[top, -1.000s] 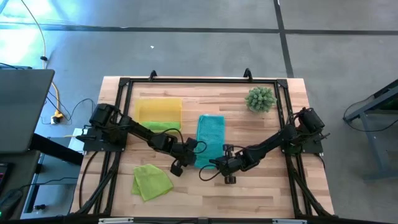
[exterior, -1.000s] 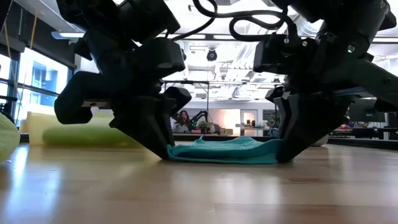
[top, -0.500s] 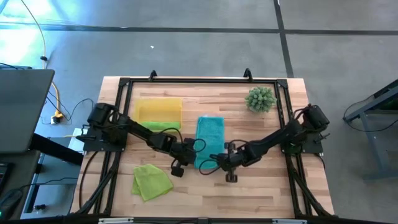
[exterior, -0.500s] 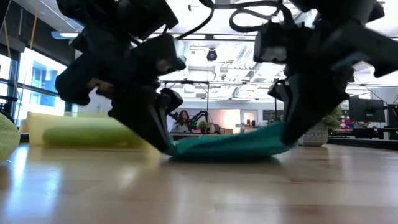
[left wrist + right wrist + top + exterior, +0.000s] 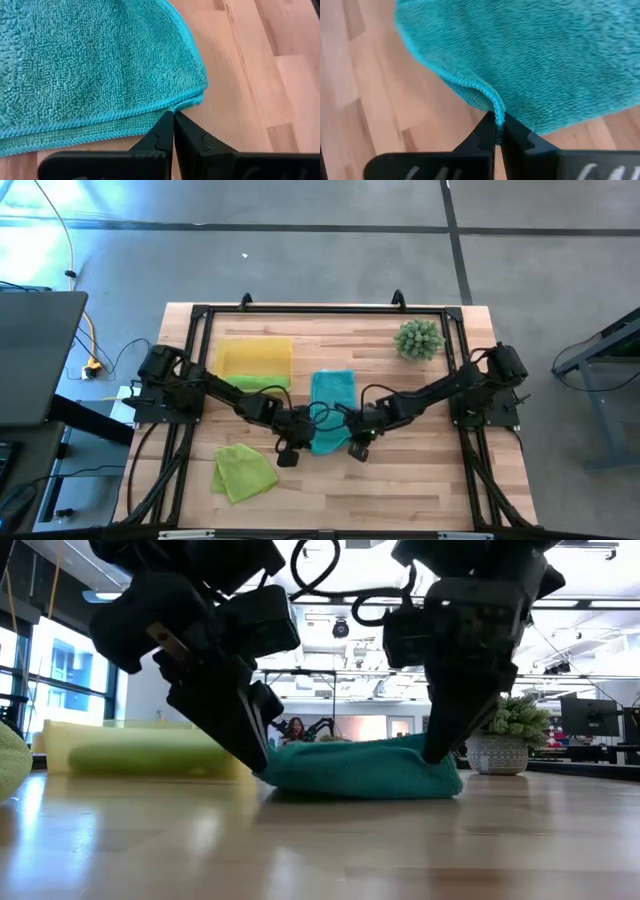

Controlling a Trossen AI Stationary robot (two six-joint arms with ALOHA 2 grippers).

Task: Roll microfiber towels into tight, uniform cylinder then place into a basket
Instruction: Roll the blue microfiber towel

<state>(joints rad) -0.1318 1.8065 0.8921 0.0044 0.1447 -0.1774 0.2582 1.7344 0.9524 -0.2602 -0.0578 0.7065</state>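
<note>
The teal towel (image 5: 331,408) lies bunched in a mound (image 5: 360,768) at the table's middle. My left gripper (image 5: 303,428) is shut on its near left corner, and my right gripper (image 5: 350,432) is shut on its near right edge. A rolled lime green towel (image 5: 256,383) lies at the near side of the yellow basket (image 5: 255,352). A second lime green towel (image 5: 243,472) lies flat, loosely folded, on the table near the front left. My left gripper pinches the towel's hemmed edge (image 5: 165,109) at its near left corner between its two fingers, slanting down from the table's left; two layers show there. That corner sits low at the table. My right gripper pinches a folded bit of the towel's hemmed edge (image 5: 495,106) between its two fingers, pointing down from above. That edge is raised off the table (image 5: 436,745), and the cloth slopes slack away from it.
A spiky green ball plant (image 5: 418,338) in a pot stands at the far right. A black frame (image 5: 320,310) runs around the table's edges. Bare wood lies in front of the teal towel and to its right.
My right gripper has gone toward the table's left and far edge and risen, carrying the teal towel's near right edge. My left gripper has tipped and kept its corner low. The towel's near end has lifted and bunched from flat into a mound; its far end has shifted slightly left and nearer.
</note>
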